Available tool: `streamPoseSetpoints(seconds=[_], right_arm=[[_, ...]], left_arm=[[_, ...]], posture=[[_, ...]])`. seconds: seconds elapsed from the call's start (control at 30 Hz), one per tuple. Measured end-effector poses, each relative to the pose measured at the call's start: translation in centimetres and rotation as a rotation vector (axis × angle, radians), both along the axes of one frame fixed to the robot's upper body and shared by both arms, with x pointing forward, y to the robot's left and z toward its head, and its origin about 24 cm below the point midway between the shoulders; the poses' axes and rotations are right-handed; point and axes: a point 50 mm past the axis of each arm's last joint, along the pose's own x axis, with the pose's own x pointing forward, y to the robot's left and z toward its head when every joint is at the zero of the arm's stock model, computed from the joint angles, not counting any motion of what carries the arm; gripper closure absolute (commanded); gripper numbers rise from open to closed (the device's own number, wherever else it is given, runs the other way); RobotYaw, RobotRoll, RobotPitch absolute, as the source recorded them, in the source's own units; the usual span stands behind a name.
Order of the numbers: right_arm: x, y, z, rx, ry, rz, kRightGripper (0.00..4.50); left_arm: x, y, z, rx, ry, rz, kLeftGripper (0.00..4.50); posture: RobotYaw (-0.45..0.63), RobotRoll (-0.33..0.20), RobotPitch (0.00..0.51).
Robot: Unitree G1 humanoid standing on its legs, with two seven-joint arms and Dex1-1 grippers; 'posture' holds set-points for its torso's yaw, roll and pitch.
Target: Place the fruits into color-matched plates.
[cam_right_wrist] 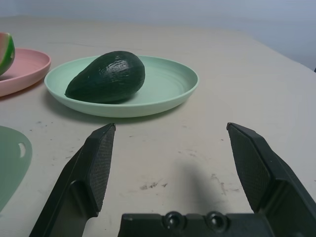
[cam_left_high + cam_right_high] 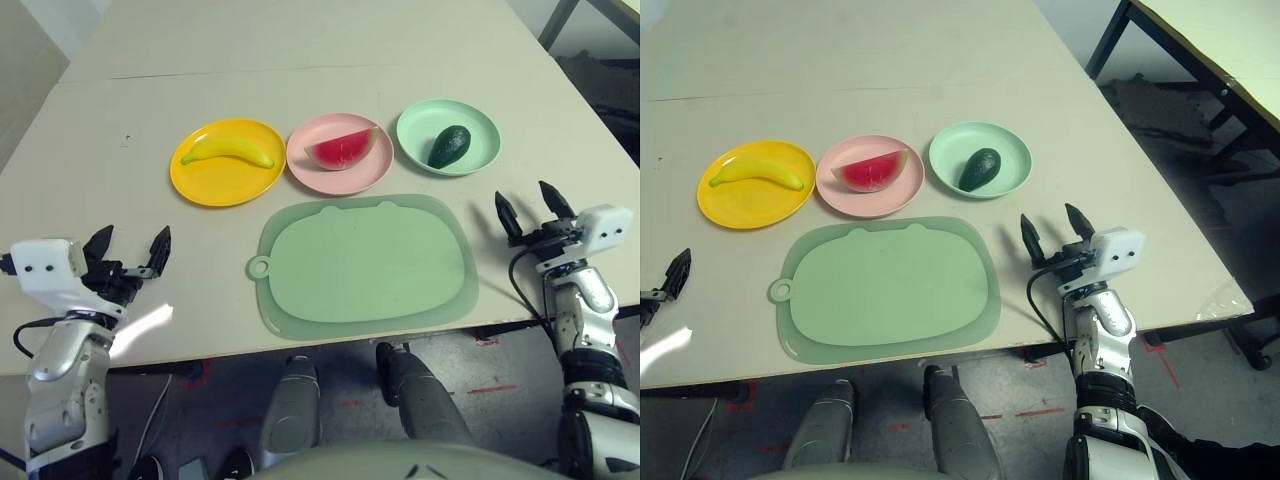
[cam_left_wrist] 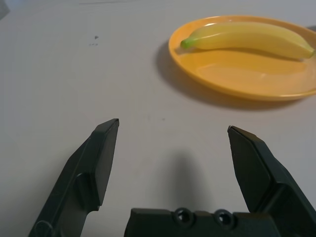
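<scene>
Curved yellow toy banana (image 2: 228, 150) on round yellow plastic plate (image 2: 205, 183), dark green avocado (image 2: 449, 146) on mint plate (image 2: 483, 130); left pincer (image 2: 130, 251) and right pincer (image 2: 528, 210) both spread wide, empty.

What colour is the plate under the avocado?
Mint green plate, clearest in the right wrist view, holding the dark green avocado.

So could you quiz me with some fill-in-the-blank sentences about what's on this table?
1. The curved yellow toy banana lies on the round ____ plastic plate.
2. The red toy watermelon wedge lies on the round ____ plastic plate.
3. The dark green toy avocado lies on the round ____ plastic plate.
4. Both the left end effector and the right end effector are ____ and hold nothing.

Missing words: yellow; pink; mint green; open
</scene>
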Motion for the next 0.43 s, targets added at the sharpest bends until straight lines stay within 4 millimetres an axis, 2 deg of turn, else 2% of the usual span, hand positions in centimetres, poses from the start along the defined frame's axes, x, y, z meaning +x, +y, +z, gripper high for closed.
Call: streamPoseSetpoints(seconds=[0.43], right_arm=[[-0.16, -0.20, -0.11, 0.006, 0.004, -0.002, 0.00]], left_arm=[[0.28, -0.54, 0.10, 0.004, -0.004, -0.001, 0.01]], posture=[[0.12, 0.000, 0.256]])
